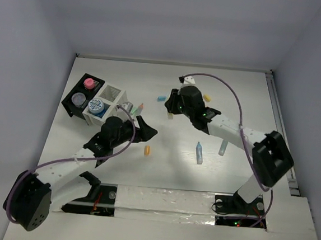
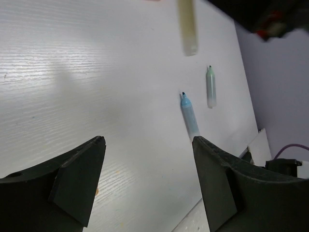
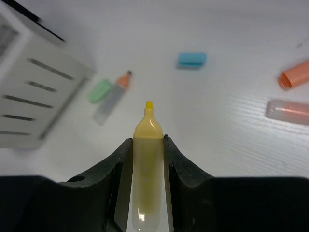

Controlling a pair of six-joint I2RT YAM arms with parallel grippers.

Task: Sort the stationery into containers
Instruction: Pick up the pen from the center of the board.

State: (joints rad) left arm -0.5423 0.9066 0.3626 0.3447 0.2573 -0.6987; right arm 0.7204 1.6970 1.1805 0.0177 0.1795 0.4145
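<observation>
Right wrist view: my right jaws pinch one yellow highlighter [image 3: 147, 159], tip forward, lifted off the desk [image 3: 231, 140]. I judge it belongs in the white compartmented box [image 1: 115, 93], so I should carry it level and bring it to my left jaws, which hang spread and empty. Beyond them lie two highlighters, one blue [image 2: 189, 115] and one green [image 2: 211, 87]. Three tubs [image 1: 96, 106] sit in the box and black tray [image 1: 72, 105].

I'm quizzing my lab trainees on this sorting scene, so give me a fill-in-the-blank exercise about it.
The right gripper is shut on a ____ highlighter.
The left gripper holds ____.
The pink-topped piece stands in the ____ tray.
Missing words: yellow; nothing; black.
</observation>
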